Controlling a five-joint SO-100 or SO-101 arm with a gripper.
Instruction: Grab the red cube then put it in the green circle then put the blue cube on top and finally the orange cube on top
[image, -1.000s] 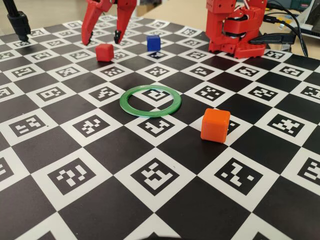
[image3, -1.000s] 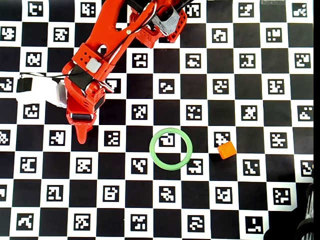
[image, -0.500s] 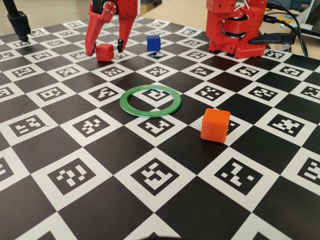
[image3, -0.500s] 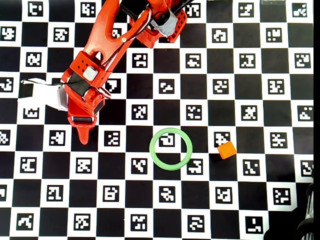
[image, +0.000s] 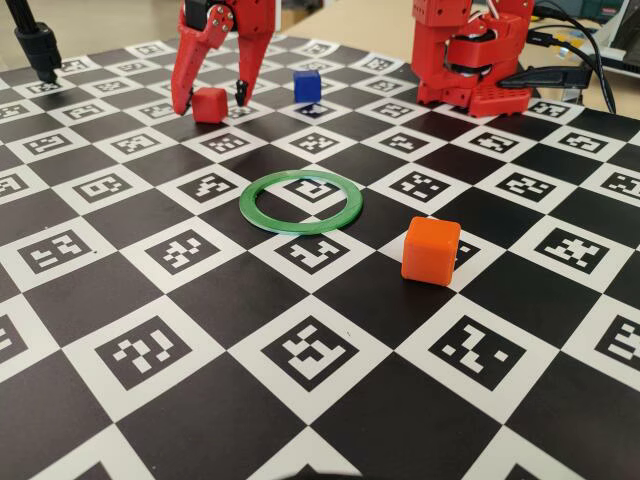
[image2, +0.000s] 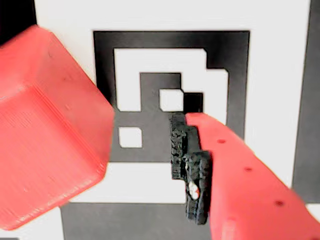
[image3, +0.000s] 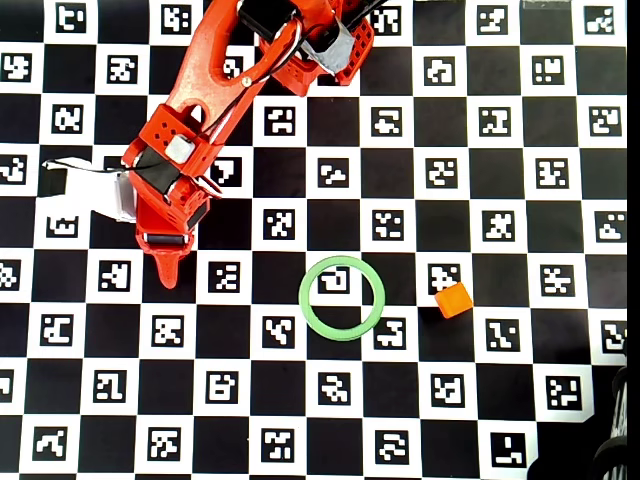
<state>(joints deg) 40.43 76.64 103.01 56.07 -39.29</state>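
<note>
Nearest the fixed camera, the orange cube (image: 431, 251) sits alone on the checkered worktop (image: 300, 400), on the boundary of a black square and a white marker square. It lies just right of and slightly nearer than the green circle (image: 305, 201); the two are apart, not touching. In the overhead view the orange cube (image3: 454, 299) likewise lies just right of the green circle (image3: 342, 298).

The green circle lies flat on the worktop. Nothing sits inside it; only a printed marker shows through its hollow middle.

Farther back, the pincer (image: 211, 98) comes down from above with its jaws spread wide, one finger on each side of the red cube (image: 209, 104). The red cube rests on the worktop between the fingertips. In the fixed view small gaps appear on both sides, so the pincer straddles the cube without clamping it. In the wrist view the red cube (image2: 47, 130) fills the left side, and one finger with a black pad (image2: 190, 167) stands to its right, with a strip of worktop visible between them.

The blue cube (image: 307, 84) sits on the worktop to the right of the pincer in the fixed view, a little farther back, clear of the fingers. In the overhead view the arm (image3: 190, 130) covers both the red and blue cubes.
</note>
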